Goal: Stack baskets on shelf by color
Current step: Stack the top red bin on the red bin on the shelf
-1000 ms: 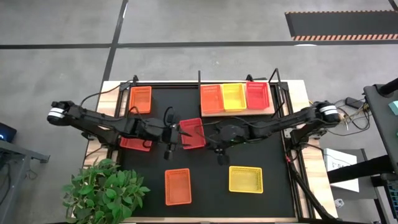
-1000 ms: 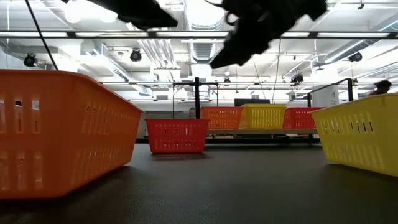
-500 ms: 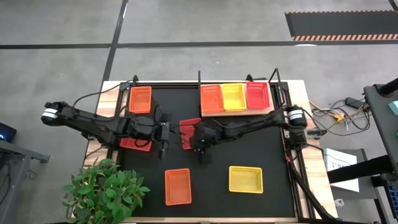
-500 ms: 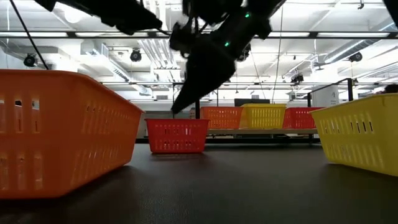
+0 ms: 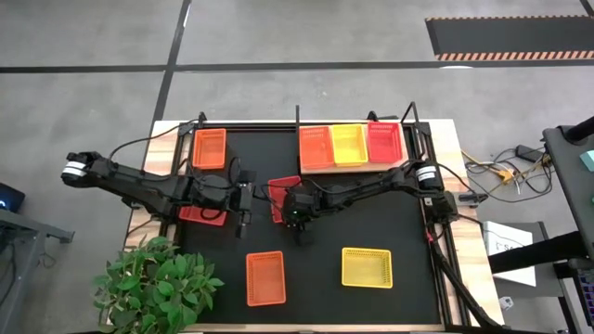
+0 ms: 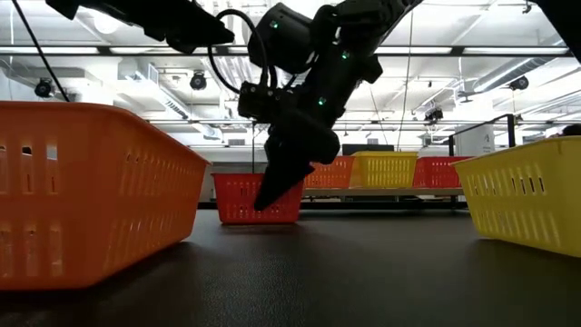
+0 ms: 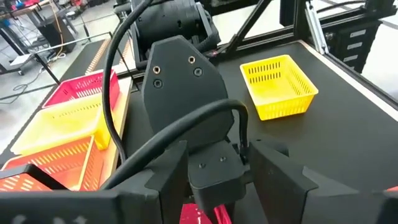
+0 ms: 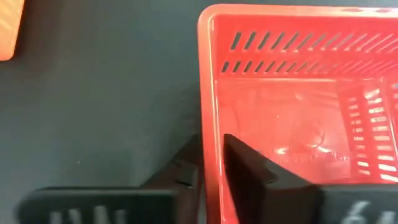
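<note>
Red, yellow and orange baskets already sit on the shelf (image 5: pixel 399 165), while the right pincer (image 8: pixel 211 158) pinches the wall of a red basket (image 5: pixel 283 190) mid-bench, others unsorted; left pincer (image 5: pixel 249 199) gapes, empty

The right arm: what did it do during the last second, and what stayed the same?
The right gripper moved across the mat toward the left arm, came down on the red basket in the middle, and closed on its wall, one finger inside and one outside. The left gripper stayed open beside that basket. The three baskets on the shelf and the other baskets on the mat did not move.
</note>
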You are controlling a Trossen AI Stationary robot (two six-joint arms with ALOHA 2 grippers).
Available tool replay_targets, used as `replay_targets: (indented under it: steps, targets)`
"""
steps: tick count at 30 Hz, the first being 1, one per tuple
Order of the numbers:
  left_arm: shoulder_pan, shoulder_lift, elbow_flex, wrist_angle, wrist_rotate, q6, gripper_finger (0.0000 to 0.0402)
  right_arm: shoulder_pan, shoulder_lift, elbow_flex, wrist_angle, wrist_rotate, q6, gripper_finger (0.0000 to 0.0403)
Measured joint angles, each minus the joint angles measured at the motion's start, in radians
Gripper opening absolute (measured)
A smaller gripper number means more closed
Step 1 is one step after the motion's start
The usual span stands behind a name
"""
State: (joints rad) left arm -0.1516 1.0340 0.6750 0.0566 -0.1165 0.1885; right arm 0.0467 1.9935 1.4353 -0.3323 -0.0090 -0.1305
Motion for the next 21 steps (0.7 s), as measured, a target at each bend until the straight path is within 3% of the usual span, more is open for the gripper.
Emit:
replay_targets:
  steps: [3, 21]
  targets:
    - [0.000, -0.001, -0.004, 0.019, 0.000, 0.000, 0.0154, 0.001, -0.022, 0.000, -0.021, 0.000, -0.021, 0.0016]
    - [0.001, -0.001, -0.010, 0.094, -0.001, 0.001, 0.0154, 0.110, -0.392, -0.025, -0.352, 0.008, -0.098, 0.0009]
